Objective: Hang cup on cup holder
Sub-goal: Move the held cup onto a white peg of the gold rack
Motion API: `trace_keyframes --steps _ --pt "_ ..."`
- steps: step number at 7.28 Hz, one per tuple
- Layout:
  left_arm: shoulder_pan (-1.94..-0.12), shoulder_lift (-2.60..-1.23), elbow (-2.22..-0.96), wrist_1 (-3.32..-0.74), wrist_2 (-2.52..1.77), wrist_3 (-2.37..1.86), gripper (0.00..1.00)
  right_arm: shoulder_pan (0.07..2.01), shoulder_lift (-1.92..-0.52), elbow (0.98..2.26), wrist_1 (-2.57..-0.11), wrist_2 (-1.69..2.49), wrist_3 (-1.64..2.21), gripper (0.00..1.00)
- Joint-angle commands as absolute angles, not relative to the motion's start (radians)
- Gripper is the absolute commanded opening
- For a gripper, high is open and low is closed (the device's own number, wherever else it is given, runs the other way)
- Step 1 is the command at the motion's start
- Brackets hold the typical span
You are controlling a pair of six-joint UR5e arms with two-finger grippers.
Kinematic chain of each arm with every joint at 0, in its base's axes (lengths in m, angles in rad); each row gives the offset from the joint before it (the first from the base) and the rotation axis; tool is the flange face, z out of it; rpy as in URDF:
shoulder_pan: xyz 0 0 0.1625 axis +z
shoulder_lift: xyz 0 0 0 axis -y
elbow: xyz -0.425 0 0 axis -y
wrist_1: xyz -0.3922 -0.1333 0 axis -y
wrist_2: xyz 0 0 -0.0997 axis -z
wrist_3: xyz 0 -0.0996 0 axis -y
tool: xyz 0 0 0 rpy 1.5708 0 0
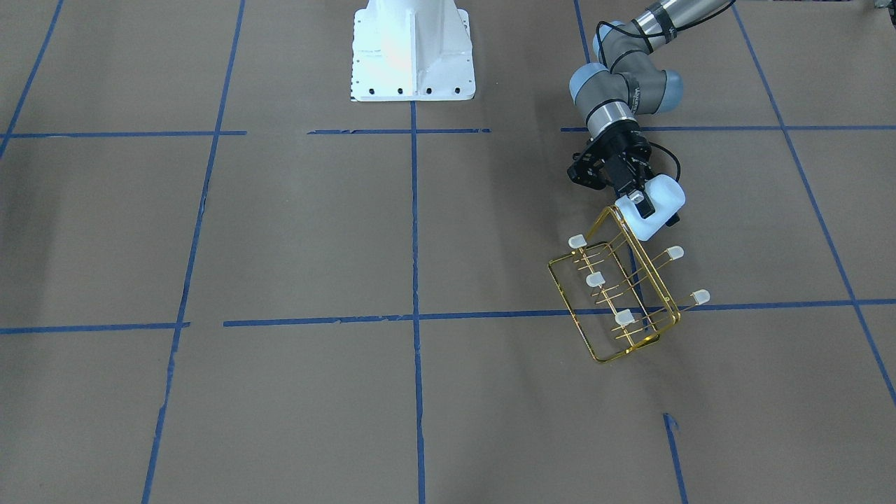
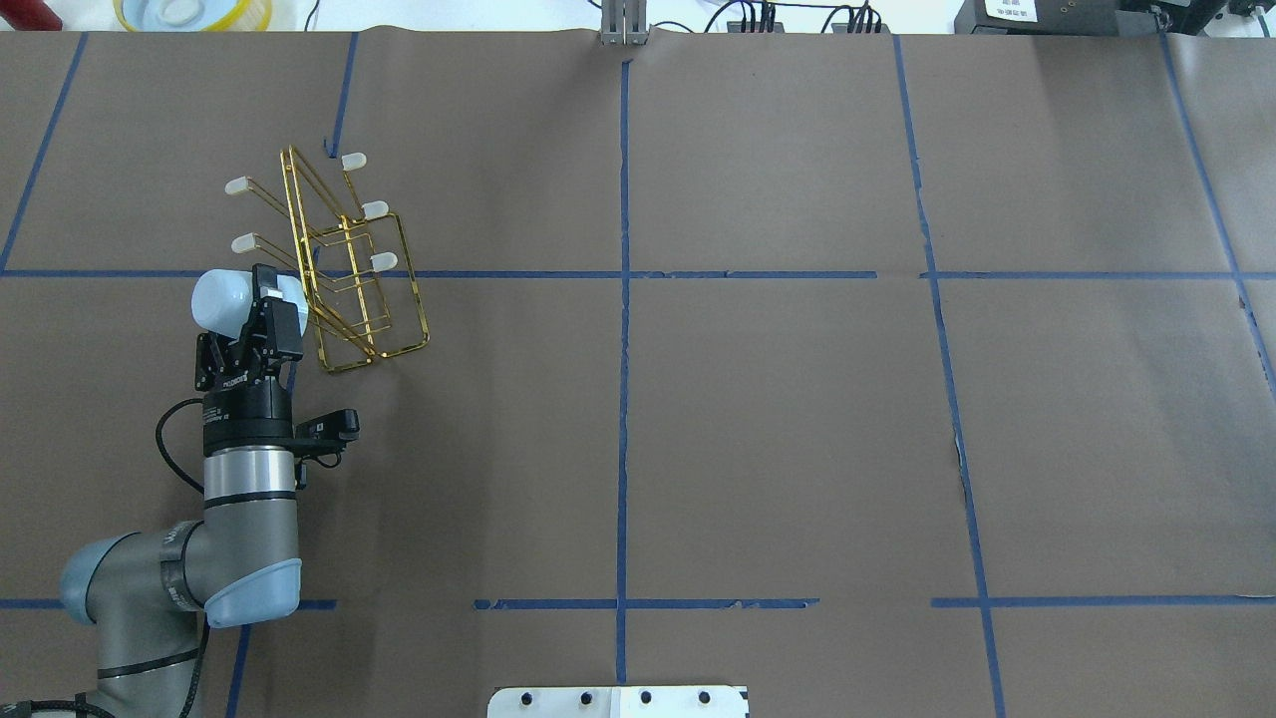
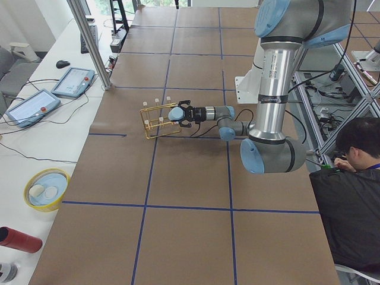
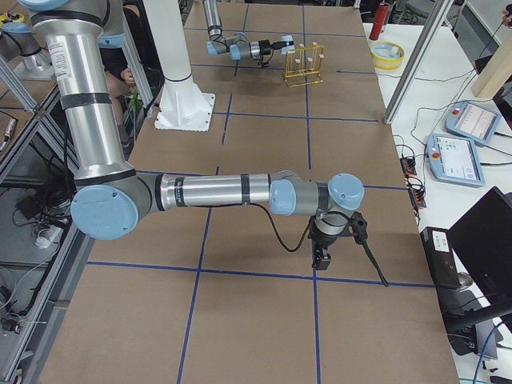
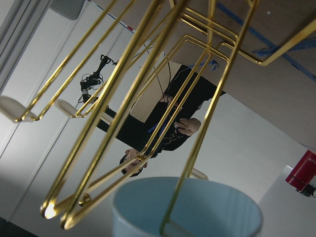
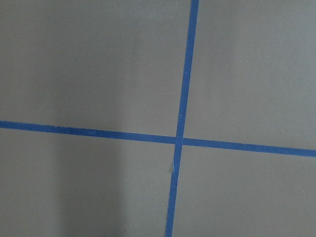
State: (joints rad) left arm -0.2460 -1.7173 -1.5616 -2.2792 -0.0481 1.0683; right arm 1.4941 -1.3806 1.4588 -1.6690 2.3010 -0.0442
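Seating the cup on a prong is the step in hand, by my read. Your left pincer [image 2: 264, 304] is clamped across the cup [image 2: 221, 299], one finger over the top of its wall. The cup lies roughly level with its mouth toward the rack [image 2: 351, 261], at the rack's end nearest the robot, on the outer row. Five capped prongs show bare, the nearest [image 2: 242, 242] just beyond the cup. The sixth is hidden, probably inside the cup. In the left wrist view a gold wire runs down into the cup's mouth, so I judge the cup at least partly on. How deep, I cannot tell.

Tips for doing it well:
- Push along the prong's slant, not across it. The rack is light wire standing loose on the worktop [image 2: 797, 419], so side load will likely slide or tip it.
- Go slow and stop once the cup bottoms on the cap.
- Open only a little at first and check that the cup hangs on its own.
- Back out along the pincer's own line so the fingers don't drag the cup off.

Right pincer [image 4: 322, 258] is well apart, held well above bare worktop. I cannot tell whether it is open or closed.
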Motion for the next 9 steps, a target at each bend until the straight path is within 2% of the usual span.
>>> trace_keyframes --steps 1,2,3,9 --pt "-0.245 -1.727 -1.551 -2.270 -0.048 1.068 0.00 1.494 -1.381 1.459 -1.669 2.301 -0.044 1.00" --pt "-0.245 -1.727 -1.551 -2.270 -0.046 1.065 0.22 1.494 -1.381 1.459 -1.669 2.301 -0.044 1.00" --pt "-0.244 -1.727 -1.551 -2.269 -0.046 1.068 0.99 1.494 -1.381 1.459 -1.669 2.301 -0.044 1.00" --pt "-0.249 -1.709 -1.580 -2.278 -0.044 1.060 1.00 1.494 -1.381 1.459 -1.669 2.301 -0.044 1.00"
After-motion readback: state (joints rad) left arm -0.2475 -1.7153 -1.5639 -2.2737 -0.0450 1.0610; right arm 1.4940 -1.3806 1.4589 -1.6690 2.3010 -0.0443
